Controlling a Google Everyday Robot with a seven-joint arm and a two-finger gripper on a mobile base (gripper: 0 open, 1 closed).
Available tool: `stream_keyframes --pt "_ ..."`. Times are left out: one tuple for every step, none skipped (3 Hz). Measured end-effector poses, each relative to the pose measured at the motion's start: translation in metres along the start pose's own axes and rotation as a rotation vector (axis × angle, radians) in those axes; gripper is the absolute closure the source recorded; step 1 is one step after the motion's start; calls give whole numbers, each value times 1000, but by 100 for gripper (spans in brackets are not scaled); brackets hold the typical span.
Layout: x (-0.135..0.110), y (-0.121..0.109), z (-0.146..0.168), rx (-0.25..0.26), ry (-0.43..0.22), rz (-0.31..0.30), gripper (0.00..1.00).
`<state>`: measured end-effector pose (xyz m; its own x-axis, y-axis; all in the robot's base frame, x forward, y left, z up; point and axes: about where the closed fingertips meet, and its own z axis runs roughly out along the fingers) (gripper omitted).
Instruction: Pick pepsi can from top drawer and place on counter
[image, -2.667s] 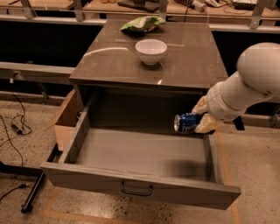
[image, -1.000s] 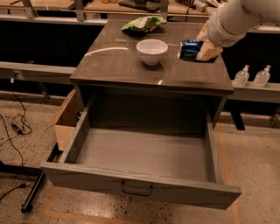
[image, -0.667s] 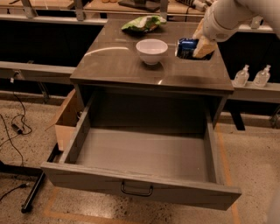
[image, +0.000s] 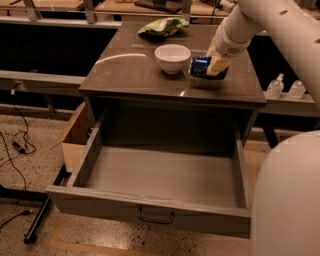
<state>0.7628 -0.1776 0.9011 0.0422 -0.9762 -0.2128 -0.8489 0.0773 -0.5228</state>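
Note:
The pepsi can (image: 200, 66) is dark blue with light markings and lies sideways in my gripper (image: 211, 67), just above the counter (image: 130, 70) near its right front part. The gripper is shut on the can, with cream-coloured fingers (image: 218, 65) around its right end. The can is just right of the white bowl (image: 172, 58). The top drawer (image: 160, 175) is pulled fully open below the counter and holds nothing; its dark bail handle (image: 155, 216) is on the front panel.
A green-and-white crumpled bag (image: 163, 26) lies at the counter's back. A cardboard box (image: 75, 137) stands left of the drawer. Two small clear bottles (image: 285, 89) stand on a shelf at the right. Cables lie on the floor at the left.
The gripper lifted the can out of the drawer, carried it up over the counter, then left and down toward the counter top beside the bowl.

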Motion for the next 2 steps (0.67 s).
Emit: stream_keyframes --pt "-1 -1 23 -24 3 30 84" --pt "-1 -2 34 -33 11 55 61"
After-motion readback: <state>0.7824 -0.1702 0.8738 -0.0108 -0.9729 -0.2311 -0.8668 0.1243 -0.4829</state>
